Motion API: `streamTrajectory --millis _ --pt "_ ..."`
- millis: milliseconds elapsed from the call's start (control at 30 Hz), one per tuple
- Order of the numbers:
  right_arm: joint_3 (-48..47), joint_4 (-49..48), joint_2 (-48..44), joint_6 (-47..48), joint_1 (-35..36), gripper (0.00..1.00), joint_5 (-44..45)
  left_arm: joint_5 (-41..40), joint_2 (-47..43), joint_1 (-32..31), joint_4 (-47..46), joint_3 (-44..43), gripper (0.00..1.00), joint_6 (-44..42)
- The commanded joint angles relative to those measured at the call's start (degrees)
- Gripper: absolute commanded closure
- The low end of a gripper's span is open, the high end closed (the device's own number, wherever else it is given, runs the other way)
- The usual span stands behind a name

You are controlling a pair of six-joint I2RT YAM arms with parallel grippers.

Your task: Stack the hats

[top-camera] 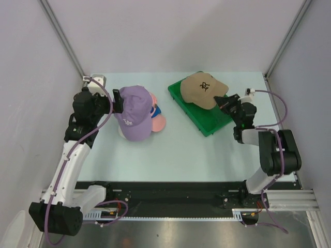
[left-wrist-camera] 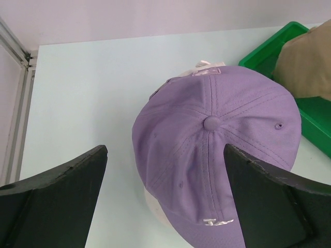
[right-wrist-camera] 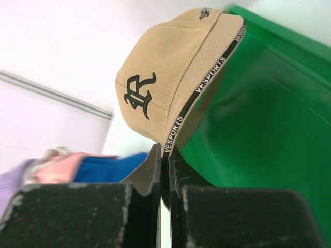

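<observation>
The right hand (right-wrist-camera: 165,155) was closed on the brim edge of the tan cap (right-wrist-camera: 165,77), pinching the stiff peak between its two fingers. That cap sat over the green tray (top-camera: 208,123) at the right of the bench (top-camera: 176,155), its crown tipped up in the wrist view. The left hand (top-camera: 117,101) stood wide open with both fingers above the table at the left edge of the lavender cap (left-wrist-camera: 217,150), gripping nothing.

The lavender cap topped a pile at the left of the bench, with bits of a pink cap (top-camera: 159,122), a blue cap (top-camera: 155,109) and a white cap (left-wrist-camera: 154,205) showing under it.

The caps looked light and soft. A crown would likely cave in under a squeeze, while the brim is firmer and gives a better hold.

The lower caps were mostly covered, so their order in the pile could not be told. Whether the tan cap touched the tray was also unclear.
</observation>
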State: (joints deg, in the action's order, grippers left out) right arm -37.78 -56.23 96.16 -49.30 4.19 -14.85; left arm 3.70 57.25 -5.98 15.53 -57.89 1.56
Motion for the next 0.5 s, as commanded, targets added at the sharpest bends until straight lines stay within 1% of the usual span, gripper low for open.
streamTrajectory --millis 0,33,100,133,167,233,333,400,433,467 --pt "0.5 -3.3 -13.0 -3.3 0.4 1.00 0.1 -2.1 -2.8 0.4 -1.5 -0.1 0.00 1.1" --pt "0.4 -0.1 -15.5 -3.5 0.6 1.00 0.3 -3.5 -3.1 0.4 -1.2 -0.5 0.00 0.6" --pt "0.0 2.6 -22.1 -3.6 2.7 1.00 0.8 -9.6 -4.2 0.4 0.1 -1.3 0.00 0.3" --pt "-0.5 6.0 -24.2 -4.0 3.3 1.00 1.6 -15.7 -4.8 0.7 0.4 -1.3 0.00 0.3" --pt "-1.1 7.0 -27.5 -4.2 5.3 1.00 1.9 -18.7 -5.5 1.0 0.5 -1.2 0.00 0.3" --pt "-1.9 8.3 -30.1 -5.4 7.2 1.00 3.2 -22.5 -7.1 2.5 0.6 -0.8 0.00 1.1" --pt "-3.5 7.2 -32.3 -7.7 11.8 1.00 4.6 -22.9 -7.9 2.8 0.4 -0.7 0.00 1.6" --pt "-4.4 5.6 -32.4 -9.1 14.2 1.00 5.8 -22.0 -8.3 2.8 -0.1 -0.6 0.00 1.9" --pt "-5.5 3.4 -31.5 -9.2 17.1 1.00 6.9 -22.0 -8.6 2.8 -0.1 -0.4 0.00 2.0" --pt "-6.1 2.2 -30.8 -9.6 18.5 1.00 7.4 -22.2 -9.1 2.8 -0.3 -0.2 0.00 2.0"
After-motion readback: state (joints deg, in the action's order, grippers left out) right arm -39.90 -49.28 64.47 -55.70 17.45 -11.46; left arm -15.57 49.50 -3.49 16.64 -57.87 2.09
